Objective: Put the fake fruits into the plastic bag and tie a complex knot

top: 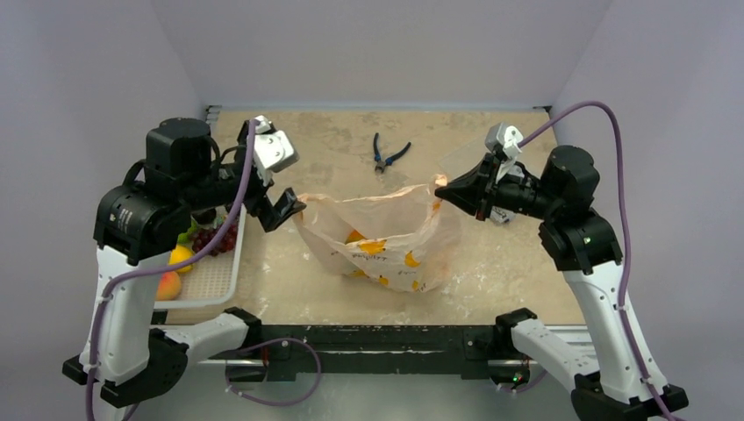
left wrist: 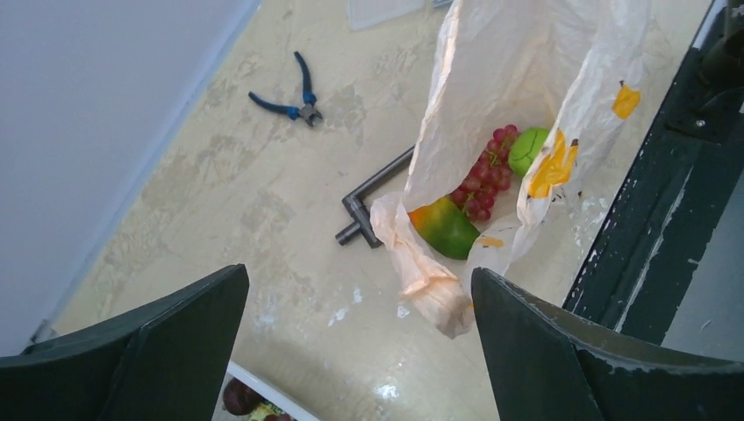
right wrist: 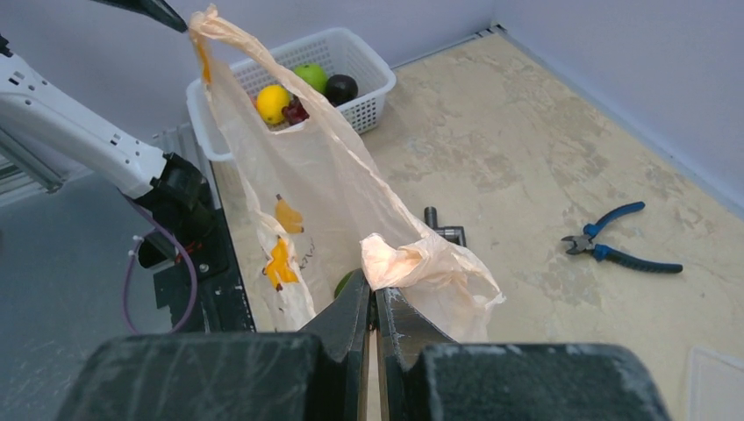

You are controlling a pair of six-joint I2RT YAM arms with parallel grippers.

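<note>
Two robot arms work over a mottled beige surface [top: 526, 254]. A thin, crinkly, translucent peach plastic bag [top: 386, 237] with orange-yellow printed marks sits at the centre. Its mouth is stretched between the arms, so its long axis runs left to right. The right arm's fingers [right wrist: 346, 320] are pressed together on the bag's right handle, a bunched peach strand. The left arm's fingers [left wrist: 167, 351] are spread wide and hold nothing. The bag's other bunched handle [left wrist: 434, 294] lies just ahead of them, inside the gap and close to the finger on the right of the wrist view; contact cannot be told. Inside the bag rest an orange-and-green plastic mango [left wrist: 447, 230], a red plastic grape bunch [left wrist: 482, 180] and a round green plastic fruit [left wrist: 531, 149]. A white mesh basket [top: 211, 279] beside the left arm, the nearer arm, holds more fruit, including a yellow plastic citrus [right wrist: 272, 103] and a dark plum-like ball [right wrist: 340, 88]. Blue-handled pliers [top: 389, 156] lie well apart at the far side, and a grey L-shaped metal bar [left wrist: 373, 197] lies just beside the bag. Filling looks unfinished and no knot is tied. No brand or writing is readable, and a small dark scribble on the bag is too small to read.
</note>
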